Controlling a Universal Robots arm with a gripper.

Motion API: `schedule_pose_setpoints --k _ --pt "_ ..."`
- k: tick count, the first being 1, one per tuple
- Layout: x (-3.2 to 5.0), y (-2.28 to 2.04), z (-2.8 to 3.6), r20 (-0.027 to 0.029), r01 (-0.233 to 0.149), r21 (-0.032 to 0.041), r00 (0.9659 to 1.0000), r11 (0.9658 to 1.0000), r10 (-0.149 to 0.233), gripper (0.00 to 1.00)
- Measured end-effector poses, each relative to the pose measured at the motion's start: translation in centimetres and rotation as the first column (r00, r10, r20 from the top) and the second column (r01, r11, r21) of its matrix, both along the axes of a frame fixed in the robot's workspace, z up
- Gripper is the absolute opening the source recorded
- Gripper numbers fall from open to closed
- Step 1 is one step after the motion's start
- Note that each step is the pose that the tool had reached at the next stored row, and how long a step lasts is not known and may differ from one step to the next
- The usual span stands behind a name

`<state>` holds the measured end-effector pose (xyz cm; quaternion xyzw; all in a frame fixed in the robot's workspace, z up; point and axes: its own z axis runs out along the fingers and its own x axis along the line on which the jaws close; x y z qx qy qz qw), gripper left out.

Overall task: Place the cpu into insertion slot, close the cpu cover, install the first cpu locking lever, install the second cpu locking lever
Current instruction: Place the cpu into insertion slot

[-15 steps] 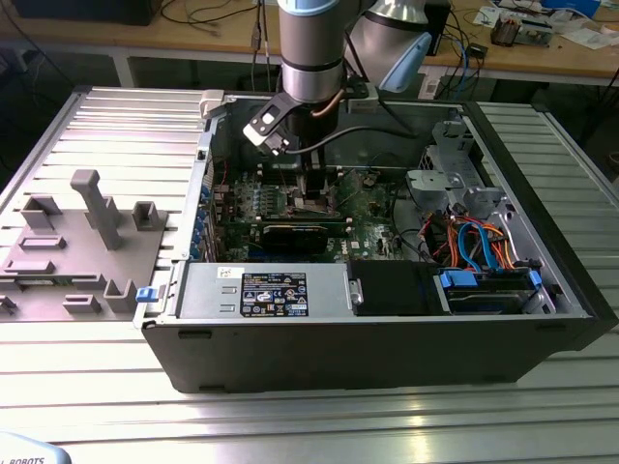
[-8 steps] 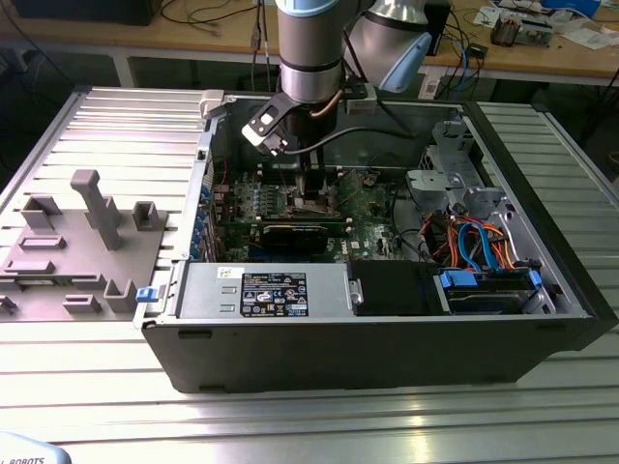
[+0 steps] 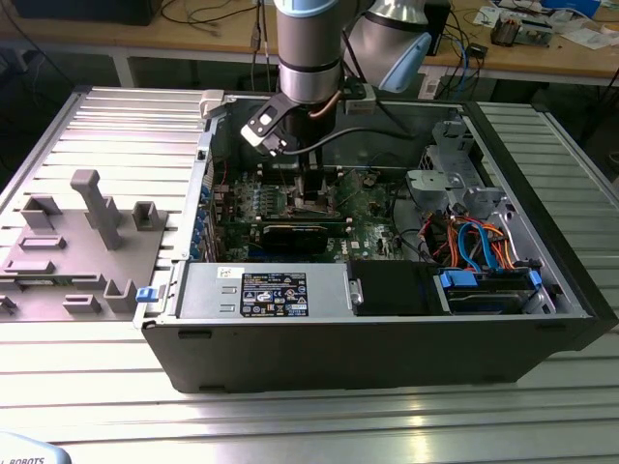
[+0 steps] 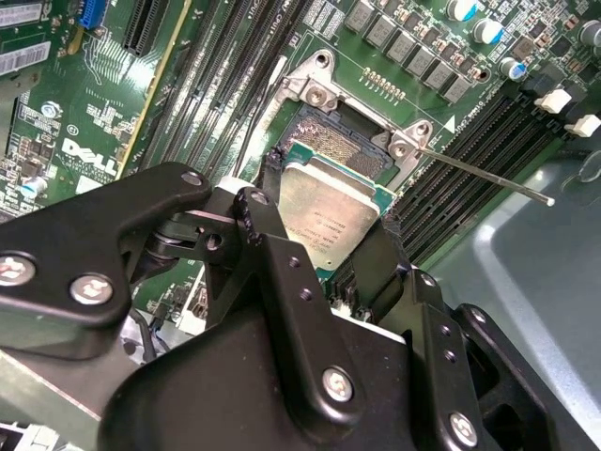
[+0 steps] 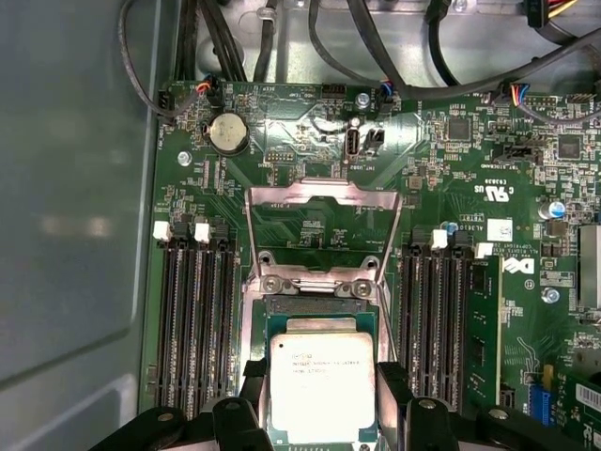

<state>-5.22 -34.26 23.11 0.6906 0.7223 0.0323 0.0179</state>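
Found the cpu (image 5: 322, 381) clamped by two opposite edges in the hand (image 5: 321, 371), dull silver top facing up. Noted the hand closed only to the chip's width, with one black finger (image 5: 252, 381) pressed against each side. Located the chip directly over the insertion slot (image 5: 319, 315), covering the near part and leaving a far strip of the dark recess exposed. Cannot tell whether seated or held just above. Judged it slightly askew to the socket edges in the second wrist view.

Recorded the cpu cover (image 5: 315, 194) open, standing just beyond the slot, with green circuit board (image 5: 441, 188) visible through its square window. Logged a thin lever rod (image 4: 488, 176) angled out from one socket corner across the black memory slots (image 4: 470, 122).

Saw in the exterior view the arm (image 3: 309, 48) reaching straight down into the open computer case (image 3: 387, 358). Confirmed the case resting on the ribbed metal bench (image 3: 290, 425), with a grey fixture tray (image 3: 58, 280) beside it on the exterior view's left.
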Motion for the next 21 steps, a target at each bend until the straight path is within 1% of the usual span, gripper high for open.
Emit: schedule_pose_setpoints --k 21 --pt "-0.39 0.00 -0.21 0.0000 0.000 0.0000 1.0000 1.0000 0.000 0.54"
